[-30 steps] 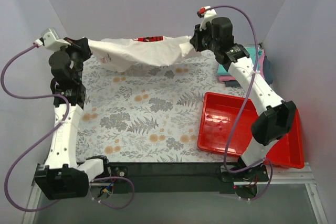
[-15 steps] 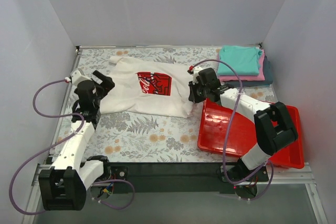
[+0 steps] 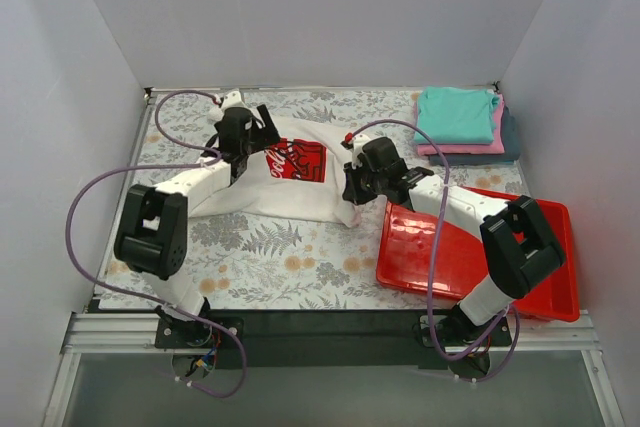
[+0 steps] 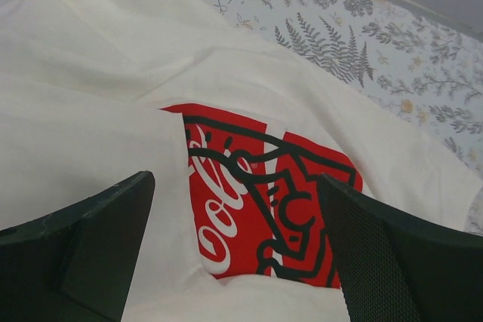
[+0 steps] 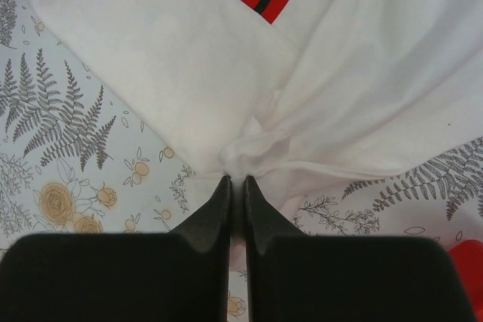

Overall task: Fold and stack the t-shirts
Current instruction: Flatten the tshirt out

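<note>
Our left gripper (image 4: 238,216) hovers with fingers spread above the white t-shirt (image 3: 300,197), which lies flat on the flowered table (image 3: 270,247); our right gripper (image 5: 236,184) is pressed together, pinching its bunched near edge.

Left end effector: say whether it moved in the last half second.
Yes. The left end effector swung right and back, from near the left edge of the table to over the white t-shirt.
</note>
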Motion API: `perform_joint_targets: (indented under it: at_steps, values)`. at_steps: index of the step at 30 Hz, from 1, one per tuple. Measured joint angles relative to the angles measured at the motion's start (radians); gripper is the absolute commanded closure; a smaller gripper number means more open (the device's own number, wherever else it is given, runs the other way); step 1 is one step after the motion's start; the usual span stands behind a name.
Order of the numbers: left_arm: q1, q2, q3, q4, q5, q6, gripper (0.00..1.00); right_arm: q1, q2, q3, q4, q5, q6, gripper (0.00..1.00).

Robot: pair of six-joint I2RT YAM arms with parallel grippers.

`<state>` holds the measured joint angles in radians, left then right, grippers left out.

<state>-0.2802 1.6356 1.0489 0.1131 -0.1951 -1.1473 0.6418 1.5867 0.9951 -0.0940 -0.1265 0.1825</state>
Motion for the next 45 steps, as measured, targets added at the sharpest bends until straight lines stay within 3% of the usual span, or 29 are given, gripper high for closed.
perform_joint_targets:
  at_steps: [6, 16, 26, 37, 43, 45]
  values:
    - [-0.016, 0.209, 0.125, -0.005, -0.033, 0.042, 0.22, 0.000, -0.007, -0.014, 0.000, -0.001, 0.005, 0.99]
    - [-0.015, 0.373, 0.317, -0.011, -0.116, 0.112, 0.44, 0.000, -0.008, -0.014, 0.000, -0.003, 0.005, 0.99]
    - [-0.005, 0.452, 0.321, -0.086, -0.146, 0.117, 0.46, 0.000, -0.008, -0.014, 0.000, -0.004, 0.005, 0.99]
    - [0.021, 0.454, 0.309, -0.086, -0.145, 0.094, 0.59, 0.000, 0.027, -0.014, 0.000, -0.010, 0.005, 0.99]
    - [0.023, 0.455, 0.305, -0.087, -0.142, 0.096, 0.60, 0.000, 0.032, -0.014, 0.001, -0.014, 0.006, 0.99]
    - [0.023, 0.455, 0.303, -0.087, -0.133, 0.101, 0.55, 0.000, 0.035, -0.014, 0.001, -0.015, 0.006, 0.99]
